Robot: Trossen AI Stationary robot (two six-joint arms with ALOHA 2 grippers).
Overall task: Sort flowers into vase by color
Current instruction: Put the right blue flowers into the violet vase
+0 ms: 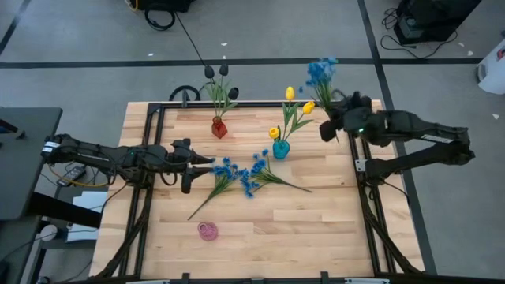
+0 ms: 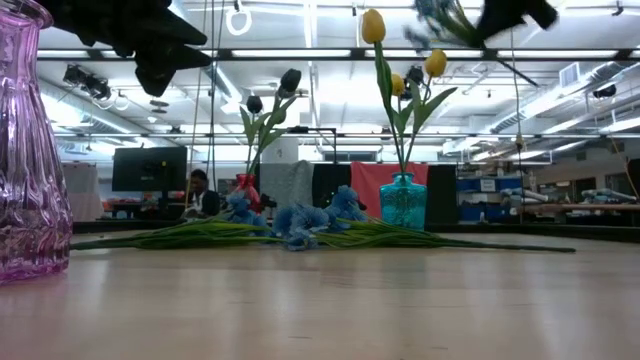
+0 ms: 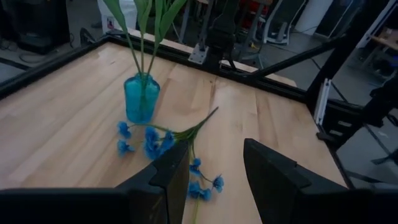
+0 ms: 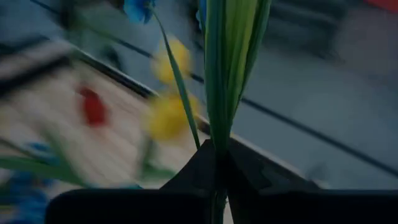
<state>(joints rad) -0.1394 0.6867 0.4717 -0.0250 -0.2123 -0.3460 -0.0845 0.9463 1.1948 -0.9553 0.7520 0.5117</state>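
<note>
Upper right of the overhead frame, the right gripper clamps a blue-blossomed green stem. At centre left, the left gripper hovers half-open beside blue sprigs lying on the wooden table.

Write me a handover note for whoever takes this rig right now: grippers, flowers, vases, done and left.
Right gripper: shut on a blue stem, lifted near the table's far right corner, blossoms up.
Left gripper: open, empty, above the table's left side, facing the loose blue flowers.
Done: dark tulips in the red vase; yellow tulips in the teal vase.
Left: the held stem plus the loose blue flowers lying mid-table. The pink vase, near the front edge, stands empty, so it looks like the place for the blue ones.
</note>
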